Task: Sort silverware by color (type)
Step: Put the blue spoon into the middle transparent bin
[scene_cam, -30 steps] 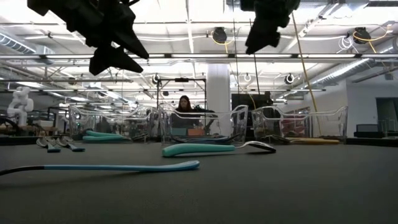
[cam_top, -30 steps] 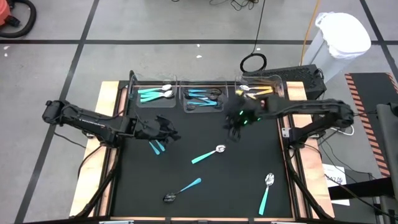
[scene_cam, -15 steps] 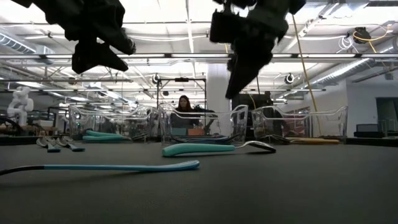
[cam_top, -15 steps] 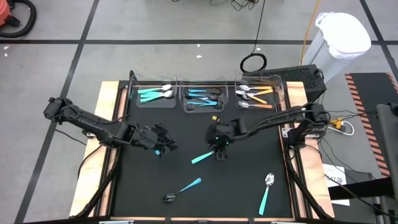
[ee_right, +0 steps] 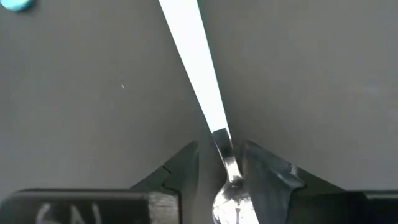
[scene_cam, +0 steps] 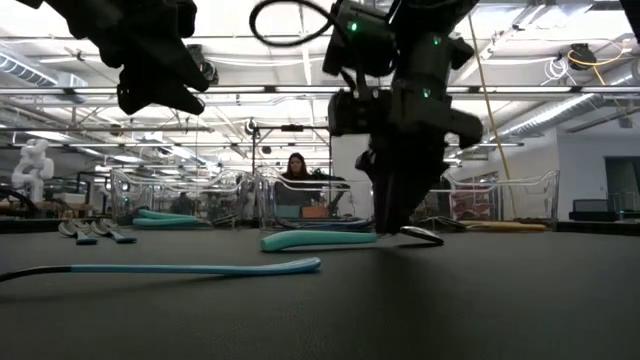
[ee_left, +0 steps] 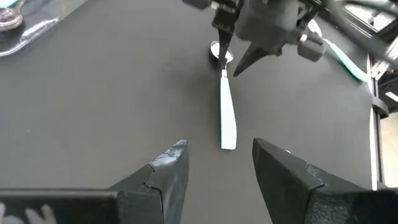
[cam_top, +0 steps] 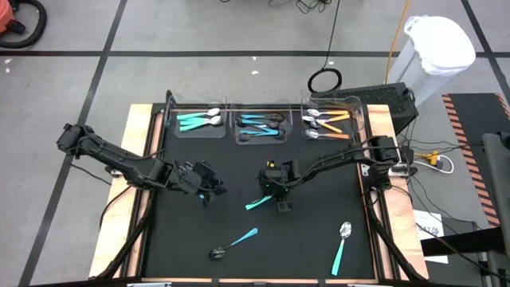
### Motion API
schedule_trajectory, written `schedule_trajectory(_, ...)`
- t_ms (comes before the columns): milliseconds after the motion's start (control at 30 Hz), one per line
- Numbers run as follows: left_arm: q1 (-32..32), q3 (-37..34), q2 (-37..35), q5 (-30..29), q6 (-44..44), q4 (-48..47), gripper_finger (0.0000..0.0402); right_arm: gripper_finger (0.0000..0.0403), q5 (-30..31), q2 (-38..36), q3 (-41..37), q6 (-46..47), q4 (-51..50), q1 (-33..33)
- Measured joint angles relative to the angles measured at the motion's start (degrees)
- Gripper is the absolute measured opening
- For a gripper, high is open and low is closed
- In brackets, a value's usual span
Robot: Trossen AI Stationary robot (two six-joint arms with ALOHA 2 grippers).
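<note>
Right gripper [ee_right: 222, 168] is down at the mat [cam_top: 319, 231], its two fingers [ee_right: 183, 165] set narrowly either side of the metal neck of a teal spoon [ee_right: 199, 68]. The jaws straddle the neck just above the bowl; whether they have actually pinched it or only bracket it is hard to tell from here. From above, that spoon [cam_top: 256, 202] lies mid-table with its handle pointing toward the left arm, and the right gripper [cam_top: 280, 201] sits over its head end. At table level the handle [scene_cam: 318, 240] lies flat on the mat.

Left gripper [ee_left: 214, 168] hangs above the table on the left side, jaws apart and empty, looking across at the same spoon [ee_left: 227, 115]. In the high view it [cam_top: 209, 185] hovers near two short light blue utensils, mostly hidden beneath it.

Further out, a light blue spoon [cam_top: 235, 241] lies toward the front edge, and another teal spoon [cam_top: 341, 245] lies front right. At the back, three clear trays hold sorted pieces: teal [cam_top: 195, 120], light blue [cam_top: 259, 125], orange [cam_top: 328, 121]. A person [scene_cam: 296, 168] sits in the room beyond.
</note>
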Motion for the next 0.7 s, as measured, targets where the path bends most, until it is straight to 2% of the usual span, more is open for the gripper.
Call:
schedule_trajectory(233,0.0,0.0,0.0,-1.2,0.2,-0.3,0.0178,0.0083,0.0,1.0,0.0,2.0,1.3,0.0)
schedule_trajectory(367,0.1,0.0,0.0,-2.0,-5.6,-3.6,0.0178,0.0084,0.3,-0.7,0.0,8.3,4.6,-0.4)
schedule_trajectory(567,0.1,0.0,0.0,-2.1,-11.8,-8.8,0.0178,0.0131,0.5,-5.1,0.0,21.9,4.2,-1.4)
schedule_trajectory(700,-0.4,0.0,0.0,-1.3,-12.6,-9.4,0.0178,0.0168,1.5,-9.0,0.1,37.7,-5.7,-1.3)
